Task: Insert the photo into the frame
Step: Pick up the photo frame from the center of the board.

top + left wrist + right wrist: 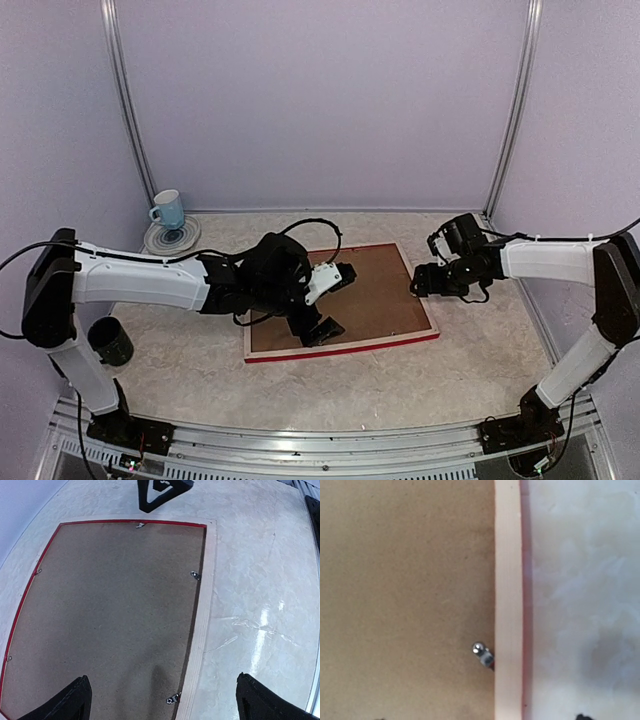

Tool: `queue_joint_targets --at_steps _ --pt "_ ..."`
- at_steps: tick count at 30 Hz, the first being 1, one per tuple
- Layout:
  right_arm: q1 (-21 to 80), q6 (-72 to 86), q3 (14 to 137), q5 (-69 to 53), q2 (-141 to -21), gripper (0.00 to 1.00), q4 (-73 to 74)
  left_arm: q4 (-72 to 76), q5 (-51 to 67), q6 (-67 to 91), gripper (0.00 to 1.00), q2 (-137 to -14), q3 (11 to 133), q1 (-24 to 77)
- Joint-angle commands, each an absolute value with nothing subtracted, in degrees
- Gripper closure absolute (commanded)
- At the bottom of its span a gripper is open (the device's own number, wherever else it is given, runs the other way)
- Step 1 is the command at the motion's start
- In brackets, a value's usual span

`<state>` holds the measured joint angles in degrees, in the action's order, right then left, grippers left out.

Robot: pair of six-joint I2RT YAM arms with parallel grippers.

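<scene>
The frame (341, 349) lies face down on the table, its pale wood back (206, 605) up and its red outer edge showing. A brown backing board (380, 290) fills it, held by small metal tabs (173, 698). The photo is hidden. My left gripper (333, 303) hovers open over the frame's near bar, its fingertips (75, 700) wide apart, one above the board and one above the table. My right gripper (421, 281) is at the frame's right bar (508, 580), above a metal tab (483, 654). It is open and holds nothing.
A light blue mug (168, 209) stands on a saucer at the back left. A black cup (112, 340) sits by the left arm's base. Purple walls close in the back and both sides.
</scene>
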<state>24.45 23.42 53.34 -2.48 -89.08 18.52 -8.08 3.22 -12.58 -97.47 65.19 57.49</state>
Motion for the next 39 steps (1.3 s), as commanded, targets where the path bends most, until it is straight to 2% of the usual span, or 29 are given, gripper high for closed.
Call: queue_joint_targets --at_steps 1,11,18,39 --pt "23.86 23.76 51.58 -1.86 -86.92 0.19 17.95 -5.01 9.06 -20.07 0.01 -97.52 63.69 57.85" --pt "23.58 23.97 49.07 -1.05 -84.72 0.19 17.49 -4.87 12.01 -24.73 0.03 -104.02 65.68 57.83" --pt "23.38 24.06 47.91 -1.48 -84.58 0.19 16.77 -3.94 12.73 -24.83 0.09 -106.76 65.65 57.9" --pt "22.94 24.11 47.46 -1.84 -84.75 0.19 16.3 -1.8 8.13 -24.97 0.48 -112.53 65.9 58.0"
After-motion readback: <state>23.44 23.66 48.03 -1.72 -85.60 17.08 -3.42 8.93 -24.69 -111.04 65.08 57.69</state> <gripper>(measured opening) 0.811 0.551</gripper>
